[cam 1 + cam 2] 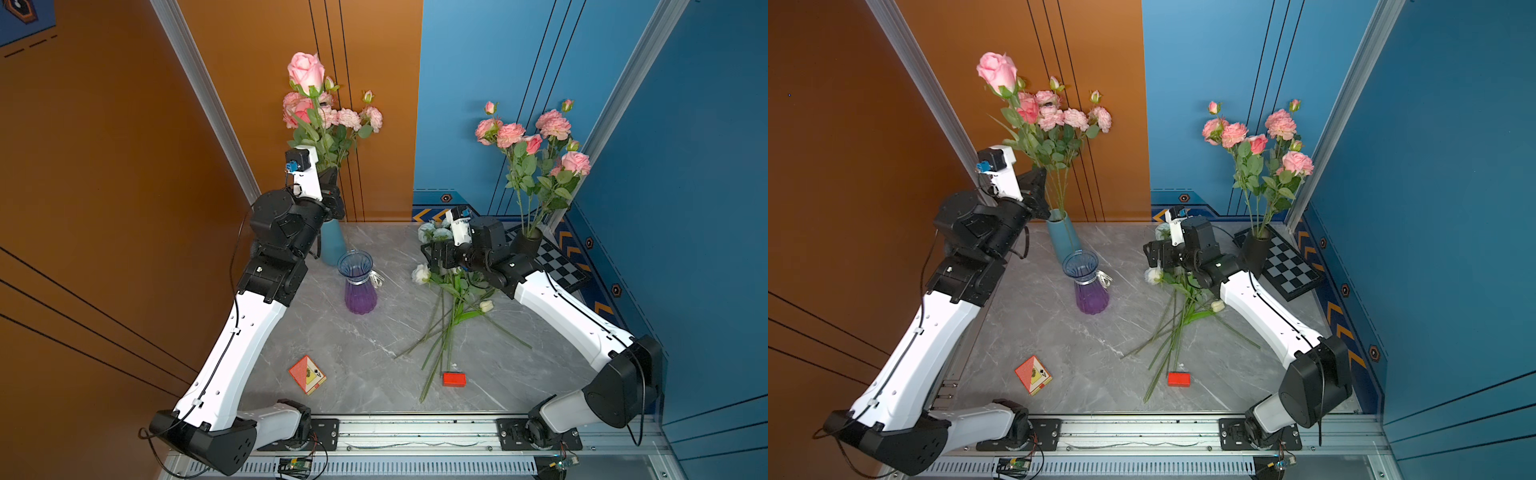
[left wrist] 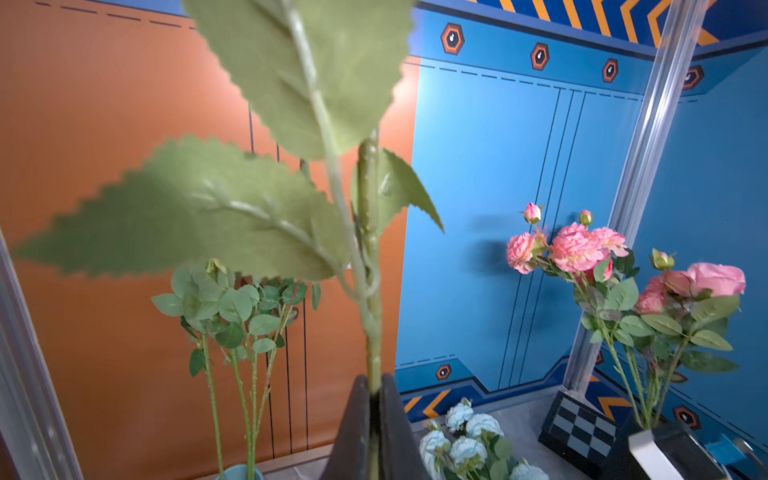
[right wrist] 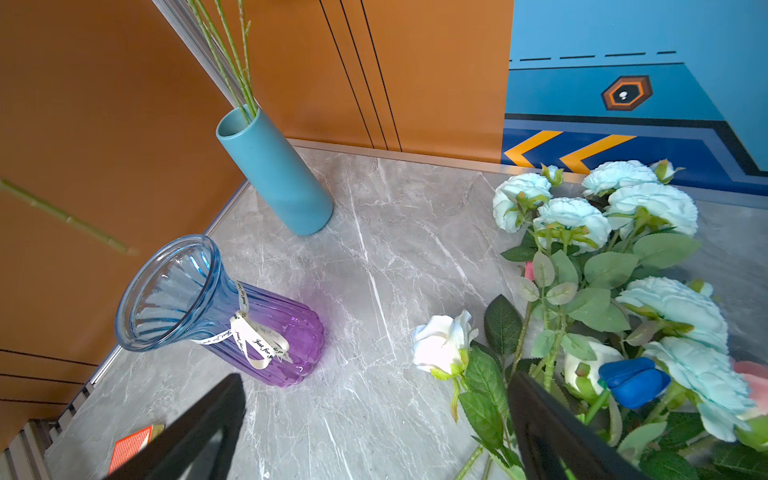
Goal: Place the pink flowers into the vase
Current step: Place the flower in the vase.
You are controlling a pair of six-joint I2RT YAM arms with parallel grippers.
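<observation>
1. Left fingers [image 2: 376, 419] clenched on a pink rose stem [image 2: 370, 257], raised near the bench's far left corner
2. Right fingers [image 3: 376, 432] released above the marble bench [image 3: 374, 270], beside the glass vase [image 3: 216, 311]

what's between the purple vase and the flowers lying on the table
Bare marble table, as the right wrist view shows: nothing lies between the purple vase and the flowers lying flat. The nearest bloom is a white one.

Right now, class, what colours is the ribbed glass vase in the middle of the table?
The glass vase is blue at its flared top, fading to purple at the base; the right wrist view shows it best.
</observation>
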